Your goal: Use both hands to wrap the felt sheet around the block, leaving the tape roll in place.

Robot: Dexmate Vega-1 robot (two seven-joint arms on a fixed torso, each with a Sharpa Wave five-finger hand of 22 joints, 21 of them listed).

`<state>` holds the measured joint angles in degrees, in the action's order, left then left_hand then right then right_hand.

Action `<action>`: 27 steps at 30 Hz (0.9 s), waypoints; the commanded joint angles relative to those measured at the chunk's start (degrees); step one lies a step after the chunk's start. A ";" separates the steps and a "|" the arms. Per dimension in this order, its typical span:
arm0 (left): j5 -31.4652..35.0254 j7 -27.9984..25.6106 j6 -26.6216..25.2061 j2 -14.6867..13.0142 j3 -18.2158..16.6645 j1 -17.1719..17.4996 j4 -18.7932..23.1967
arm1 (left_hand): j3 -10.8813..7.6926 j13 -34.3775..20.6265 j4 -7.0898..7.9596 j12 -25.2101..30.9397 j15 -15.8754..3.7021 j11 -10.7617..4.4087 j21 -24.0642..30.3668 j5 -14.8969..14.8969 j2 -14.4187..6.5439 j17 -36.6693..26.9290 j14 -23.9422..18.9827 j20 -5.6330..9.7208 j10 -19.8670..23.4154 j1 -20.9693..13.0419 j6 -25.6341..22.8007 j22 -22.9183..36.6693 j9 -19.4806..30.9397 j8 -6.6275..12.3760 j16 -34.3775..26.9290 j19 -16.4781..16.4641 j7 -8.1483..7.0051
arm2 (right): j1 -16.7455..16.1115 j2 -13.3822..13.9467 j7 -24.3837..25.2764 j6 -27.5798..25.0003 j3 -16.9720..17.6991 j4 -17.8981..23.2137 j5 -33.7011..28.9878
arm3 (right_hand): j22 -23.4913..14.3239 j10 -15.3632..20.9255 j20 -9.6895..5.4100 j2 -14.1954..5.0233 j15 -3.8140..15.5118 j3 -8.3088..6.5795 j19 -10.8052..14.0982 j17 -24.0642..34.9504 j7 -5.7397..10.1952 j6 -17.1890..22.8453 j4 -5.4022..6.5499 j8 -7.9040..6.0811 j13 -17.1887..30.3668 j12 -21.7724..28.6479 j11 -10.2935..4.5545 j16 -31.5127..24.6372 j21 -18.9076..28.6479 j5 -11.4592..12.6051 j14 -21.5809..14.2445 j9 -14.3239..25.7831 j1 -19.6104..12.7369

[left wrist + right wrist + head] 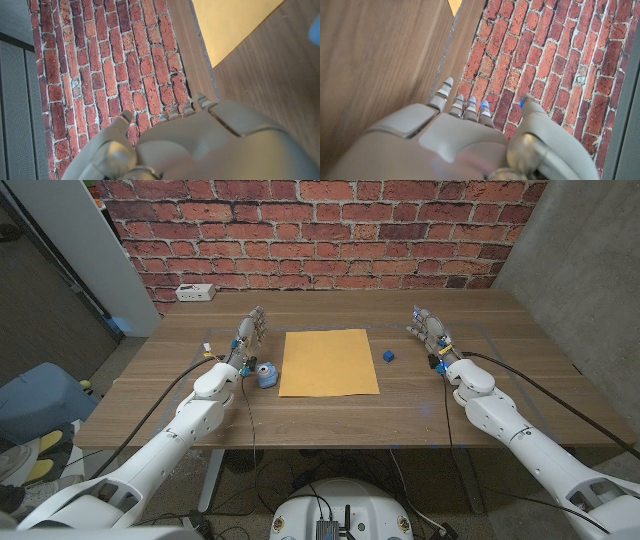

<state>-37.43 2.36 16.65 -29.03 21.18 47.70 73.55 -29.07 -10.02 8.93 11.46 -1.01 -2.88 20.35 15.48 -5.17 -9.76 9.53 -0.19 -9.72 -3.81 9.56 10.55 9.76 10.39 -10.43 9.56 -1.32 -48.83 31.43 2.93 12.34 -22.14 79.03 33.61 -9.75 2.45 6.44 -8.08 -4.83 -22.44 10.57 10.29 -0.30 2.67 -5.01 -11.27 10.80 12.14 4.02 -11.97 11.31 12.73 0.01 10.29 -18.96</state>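
Observation:
An orange-yellow felt sheet (329,362) lies flat in the middle of the table. A small blue block (388,356) sits on the wood just to the sheet's right, apart from it. A blue tape roll (267,374) stands close to the sheet's left edge. My left hand (250,337) hovers edge-on just left of the tape roll, fingers straight and holding nothing. My right hand (430,330) hovers the same way to the right of the block, empty. A corner of the felt sheet (235,22) and a blur of the tape roll (315,32) show in the left wrist view.
A white power strip (195,293) lies at the table's far left corner. A brick wall (320,230) rises behind the table's far edge. A blue chair (40,395) stands off the table's left side. Bare wood surrounds the sheet.

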 commanded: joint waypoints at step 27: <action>-0.47 3.60 0.03 1.13 1.03 -3.25 -4.22 | -0.20 -0.26 -0.63 0.33 0.47 0.56 0.05 0.36 -2.95 -0.10 10.59 -0.51 -10.01 -0.41 8.02 0.08 0.13 0.56 -0.13 1.76 0.16 | -0.96 9.07 16.98 -27.70 -5.36 22.20 -18.27 | -0.30 3.04 -0.10 -0.75 0.92 -1.69 1.48 0.21 1.03 3.62 -2.12 -0.84 0.16 0.56 -0.33 -0.28 0.48 -0.98 -2.12 0.15 -3.49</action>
<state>-37.75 4.70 16.88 -28.11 21.88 45.33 70.32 -29.30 -10.01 8.70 11.45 -0.70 -2.57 20.35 15.46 -5.17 -9.74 9.83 -0.51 -10.01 -3.80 9.55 10.54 9.75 10.60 -10.43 9.86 -1.32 -49.17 38.22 16.54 -7.27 -26.15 94.76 19.65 -9.74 4.88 6.23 -8.75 -3.88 -24.02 11.40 10.28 0.83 5.64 -6.59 -11.89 10.80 12.56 3.85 -11.97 11.31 12.01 -1.76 10.28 -21.75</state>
